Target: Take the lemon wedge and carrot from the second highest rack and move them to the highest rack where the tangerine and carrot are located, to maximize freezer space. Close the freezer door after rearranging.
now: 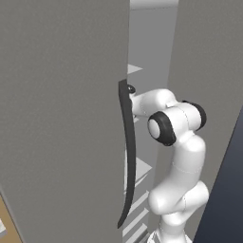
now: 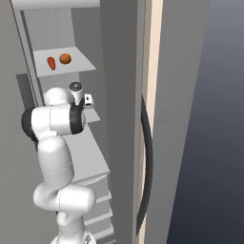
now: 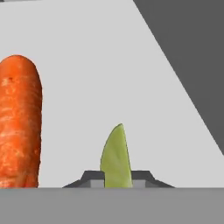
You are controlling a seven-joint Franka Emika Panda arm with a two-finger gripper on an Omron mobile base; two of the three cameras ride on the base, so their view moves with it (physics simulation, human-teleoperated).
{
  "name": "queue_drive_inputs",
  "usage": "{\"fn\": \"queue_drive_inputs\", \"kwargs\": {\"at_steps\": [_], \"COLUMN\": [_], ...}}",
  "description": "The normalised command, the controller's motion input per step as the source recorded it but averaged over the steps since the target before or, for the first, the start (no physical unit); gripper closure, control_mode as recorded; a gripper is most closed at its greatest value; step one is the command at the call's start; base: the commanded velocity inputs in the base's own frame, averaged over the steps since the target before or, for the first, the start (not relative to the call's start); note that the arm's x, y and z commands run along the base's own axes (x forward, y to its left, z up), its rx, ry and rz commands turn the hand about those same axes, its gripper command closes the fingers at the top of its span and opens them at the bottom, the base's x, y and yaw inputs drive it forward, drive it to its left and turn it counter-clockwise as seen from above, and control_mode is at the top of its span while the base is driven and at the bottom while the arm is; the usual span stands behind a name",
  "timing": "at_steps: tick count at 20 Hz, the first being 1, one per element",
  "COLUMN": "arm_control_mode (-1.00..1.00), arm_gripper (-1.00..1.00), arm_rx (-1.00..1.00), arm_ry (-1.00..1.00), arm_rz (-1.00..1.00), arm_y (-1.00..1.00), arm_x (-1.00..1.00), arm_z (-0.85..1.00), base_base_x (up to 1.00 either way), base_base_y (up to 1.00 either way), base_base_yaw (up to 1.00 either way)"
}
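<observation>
left base view: the freezer door (image 1: 61,118) stands open and fills the left side, its dark curved handle (image 1: 127,152) running down its edge. the white arm (image 1: 178,156) reaches past that edge into the freezer (image 1: 204,95); the hand is hidden behind the door.

right base view: the arm reaches toward the second highest rack (image 2: 93,116). above it, the highest rack (image 2: 71,59) carries a small carrot (image 2: 51,63) and the tangerine (image 2: 66,58), side by side.

hand view: the lemon wedge (image 3: 116,159) stands between the fingertips (image 3: 93,178), which press against both its sides, so the hand (image 3: 117,180) is clamped on it. the large carrot (image 3: 19,124) lies on the pale rack just to the wedge's left, apart from it.
</observation>
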Motion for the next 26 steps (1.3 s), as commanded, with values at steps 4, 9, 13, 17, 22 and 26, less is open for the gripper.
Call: {"fn": "queue_drive_inputs", "kwargs": {"at_steps": [4,9,13,17,22,26], "arm_control_mode": [-1.00,-1.00,-1.00,-1.00,-1.00,-1.00], "arm_gripper": [1.00,1.00,1.00,1.00,1.00,1.00], "arm_rx": [0.00,0.00,0.00,0.00,0.00,0.00], "arm_ry": [-0.14,-0.16,-0.20,-0.14,-0.01,0.00], "arm_rz": [0.08,0.05,0.01,0.00,0.00,0.00], "arm_y": [0.00,0.00,-0.02,0.00,0.00,0.00], "arm_x": [-0.53,-0.70,-0.70,-0.35,-0.30,-0.33], "arm_z": [0.01,0.18,0.37,0.74,0.89,0.97], "base_base_x": [0.00,0.00,0.00,0.00,0.00,0.00], "base_base_y": [0.00,0.00,0.00,0.00,0.00,0.00], "base_base_yaw": [0.00,0.00,0.00,0.00,0.00,0.00]}}
